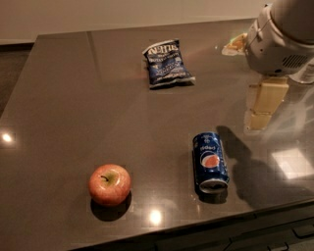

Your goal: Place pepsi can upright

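Camera view: pepsi can [211, 162] lies sideways; claw [262, 105] hovers upper right.

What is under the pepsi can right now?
Only the dark table; the pepsi can lies on its side, hiding its contact patch. The gripper hangs farther back on the right, apart.

It looks like a kitchen or break room, going by the dark polished counter [73, 122] against a pale wall [122, 14], with drawer fronts [274, 235] under its front edge and snacks on top (chip bag [167, 63], apple [110, 184], pepsi can [211, 161]), the gripper [264, 105] hanging over its right side.
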`<state>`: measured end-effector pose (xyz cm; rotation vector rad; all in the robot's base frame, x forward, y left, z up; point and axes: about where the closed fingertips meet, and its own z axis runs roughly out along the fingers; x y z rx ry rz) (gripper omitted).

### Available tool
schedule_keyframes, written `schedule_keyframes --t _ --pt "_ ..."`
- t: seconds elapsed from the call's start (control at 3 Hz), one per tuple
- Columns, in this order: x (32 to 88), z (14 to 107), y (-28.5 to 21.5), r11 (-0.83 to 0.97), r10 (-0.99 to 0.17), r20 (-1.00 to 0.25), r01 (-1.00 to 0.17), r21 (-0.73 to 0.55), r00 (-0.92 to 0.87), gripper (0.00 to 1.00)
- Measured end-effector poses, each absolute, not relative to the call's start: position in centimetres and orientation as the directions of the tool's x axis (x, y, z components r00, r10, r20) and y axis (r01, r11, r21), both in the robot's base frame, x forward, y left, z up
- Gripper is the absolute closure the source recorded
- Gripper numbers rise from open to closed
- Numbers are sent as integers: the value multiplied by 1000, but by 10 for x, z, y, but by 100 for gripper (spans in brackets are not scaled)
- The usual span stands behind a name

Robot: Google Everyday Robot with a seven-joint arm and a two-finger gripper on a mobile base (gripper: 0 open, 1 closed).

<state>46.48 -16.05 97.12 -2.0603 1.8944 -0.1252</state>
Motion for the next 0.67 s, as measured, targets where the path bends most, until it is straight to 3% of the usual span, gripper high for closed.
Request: schedule_keyframes --t 0.67 --pt "458 955 -141 -416 -863 -189 -871 -261 469 0"
